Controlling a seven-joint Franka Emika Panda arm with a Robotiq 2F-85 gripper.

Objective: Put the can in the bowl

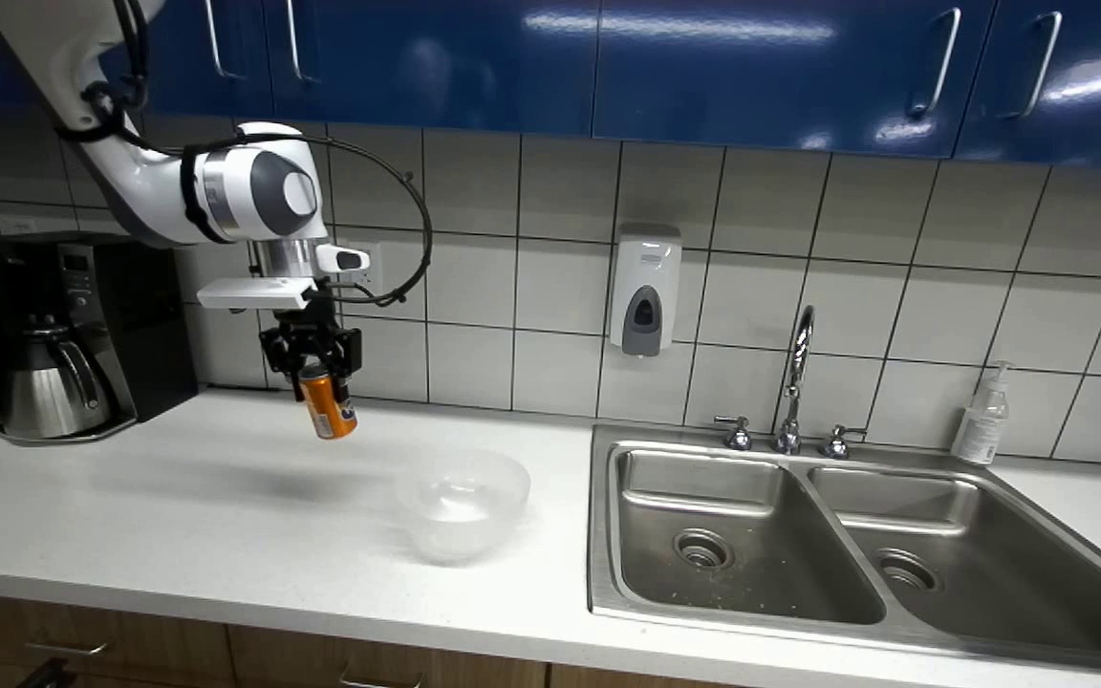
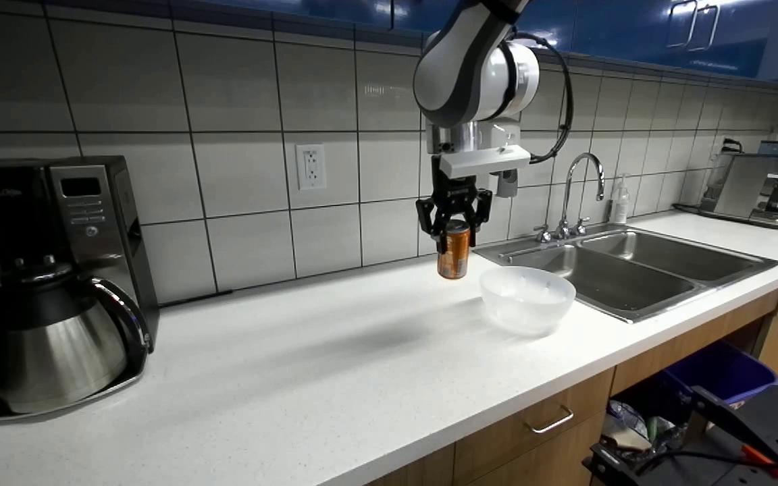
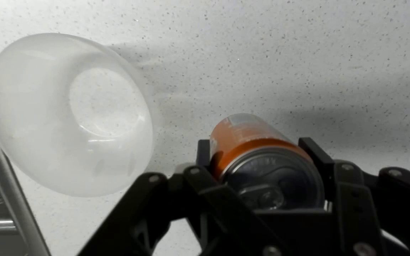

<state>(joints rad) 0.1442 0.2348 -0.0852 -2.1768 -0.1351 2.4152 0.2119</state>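
The orange can (image 1: 331, 411) hangs in the air above the counter, also visible in an exterior view (image 2: 454, 256). My gripper (image 1: 324, 384) is shut on its upper part; the can is slightly tilted in an exterior view. In the wrist view the can (image 3: 247, 133) sits between the two black fingers, its dark silvery top facing the camera. The whitish translucent bowl (image 1: 460, 540) stands on the counter, apart from the can, to its right in both exterior views (image 2: 527, 312). In the wrist view the bowl (image 3: 30, 117) is left of the gripper and its bottom looks bare.
A double steel sink (image 1: 605, 535) with a faucet (image 1: 794, 382) is right of the bowl. A coffee maker (image 2: 98, 223) with a steel pot (image 2: 58, 351) stands at the left. The tiled wall with a soap dispenser (image 1: 646, 287) is behind; blue cabinets (image 1: 436, 67) hang above.
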